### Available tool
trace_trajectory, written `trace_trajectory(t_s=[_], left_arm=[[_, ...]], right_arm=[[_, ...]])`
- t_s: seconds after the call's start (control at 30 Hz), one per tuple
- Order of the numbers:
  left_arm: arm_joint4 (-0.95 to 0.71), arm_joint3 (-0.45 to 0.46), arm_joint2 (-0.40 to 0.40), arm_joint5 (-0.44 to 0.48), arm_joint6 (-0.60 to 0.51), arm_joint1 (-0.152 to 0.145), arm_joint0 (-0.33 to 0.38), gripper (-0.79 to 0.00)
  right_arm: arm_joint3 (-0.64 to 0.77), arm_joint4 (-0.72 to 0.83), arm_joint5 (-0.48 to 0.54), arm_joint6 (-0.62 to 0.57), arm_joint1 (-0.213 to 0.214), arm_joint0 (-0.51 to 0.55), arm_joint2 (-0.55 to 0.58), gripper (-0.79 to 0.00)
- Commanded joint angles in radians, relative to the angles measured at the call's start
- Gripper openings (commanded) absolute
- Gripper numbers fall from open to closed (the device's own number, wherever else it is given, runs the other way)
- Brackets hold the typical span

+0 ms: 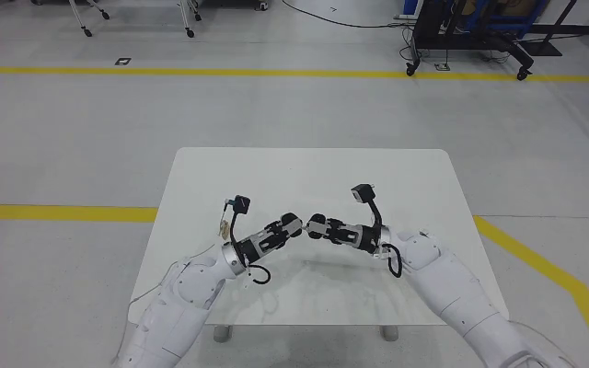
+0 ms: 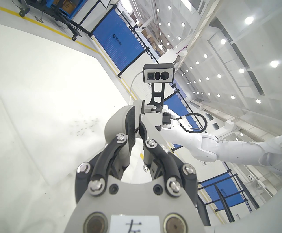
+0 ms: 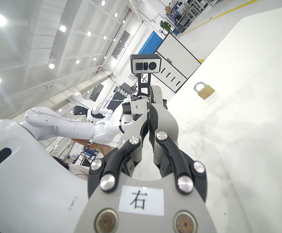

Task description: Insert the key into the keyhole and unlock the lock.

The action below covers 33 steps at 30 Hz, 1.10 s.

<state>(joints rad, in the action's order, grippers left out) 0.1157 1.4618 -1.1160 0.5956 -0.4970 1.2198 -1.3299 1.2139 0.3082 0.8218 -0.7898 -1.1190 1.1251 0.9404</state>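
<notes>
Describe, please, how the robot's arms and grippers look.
The arms are white and rounded. The left gripper and right gripper each have a grey body, black linkages, silver screws, black ribbed pads and a white one-character label. Black cables loop near wrists.

Bright overhead ceiling lamps (image 2: 249, 20); glare washes white table (image 2: 44, 88); wrist views bend at edges.

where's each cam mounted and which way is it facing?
Top: above the arms, facing down at the table; both arms show, meeting mid-table.
Left wrist: behind the left pincer, facing along it at the right arm.
Right wrist: behind the right pincer, facing along it at the left arm and padlock.
Shared: top and right wrist both show the padlock.
</notes>
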Motion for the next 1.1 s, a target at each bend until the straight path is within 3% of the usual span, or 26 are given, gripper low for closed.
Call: trace_trajectory(t_s=[0.0, 0.37, 0.8, 0.9, 1.07], left_arm=[[0.002, -0.005, -0.006, -0.001, 0.008, -0.001, 0.003, 0.0], [-0.01, -0.021, -0.043, -0.003, 0.05, -0.005, 0.007, 0.0], [-0.005, -0.009, -0.043, -0.004, 0.054, -0.005, 0.009, 0.0], [-0.021, 0.022, -0.063, -0.003, 0.027, -0.01, 0.017, 0.0], [0.045, 0.113, -0.164, -0.088, -0.187, -0.041, 0.099, 0.0]], right_arm=[[0.0, 0.005, 0.001, -0.005, 0.001, 0.001, 0.005, -0.785], [0.011, 0.011, 0.016, -0.022, 0.02, 0.019, 0.074, -0.785], [0.011, 0.011, 0.016, -0.022, 0.02, 0.019, 0.074, -0.785], [0.029, -0.064, 0.002, -0.016, 0.024, 0.016, 0.081, -0.785], [0.052, -0.039, 0.077, -0.041, 0.035, 0.034, 0.113, -0.785]])
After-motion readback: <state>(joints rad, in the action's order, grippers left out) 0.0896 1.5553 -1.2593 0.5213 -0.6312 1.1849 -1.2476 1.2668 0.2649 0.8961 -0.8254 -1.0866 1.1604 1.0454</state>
